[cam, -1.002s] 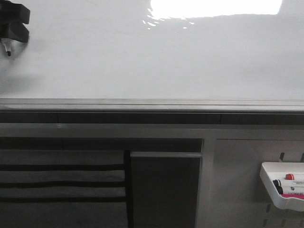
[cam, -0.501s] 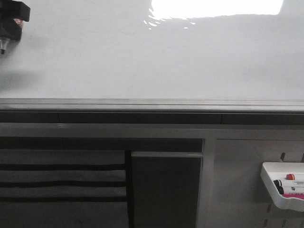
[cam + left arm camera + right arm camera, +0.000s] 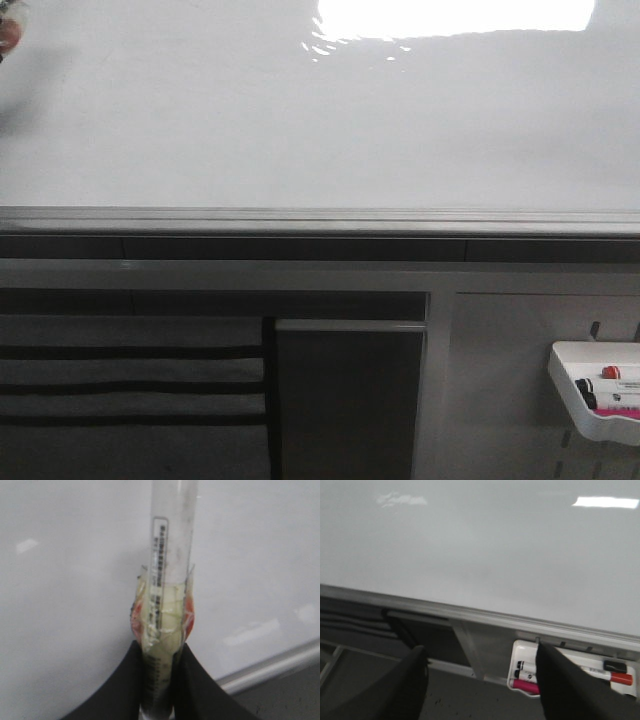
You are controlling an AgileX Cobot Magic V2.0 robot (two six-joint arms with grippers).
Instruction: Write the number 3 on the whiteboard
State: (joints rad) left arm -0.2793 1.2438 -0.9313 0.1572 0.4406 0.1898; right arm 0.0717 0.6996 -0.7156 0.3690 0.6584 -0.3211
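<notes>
The whiteboard [image 3: 320, 120] fills the upper front view, glossy white with a bright light reflection and a grey edge rail [image 3: 320, 218]. No number 3 shows on it in any view. My left gripper [image 3: 160, 655] is shut on a white marker [image 3: 170, 555] wrapped in tape, which points at the board [image 3: 65, 580]; its tip is out of view. In the front view only a sliver of that gripper [image 3: 8, 35] shows at the top left corner. My right gripper [image 3: 480, 680] is open and empty, held back from the board, out of the front view.
A small white tray [image 3: 595, 390] with several markers hangs at the lower right, also in the right wrist view [image 3: 570, 672]. Below the rail are a dark panel [image 3: 345, 400] and a striped grey surface [image 3: 130, 390].
My left gripper with the marker has moved up and to the left, almost out of the front view. Nothing else has moved.
</notes>
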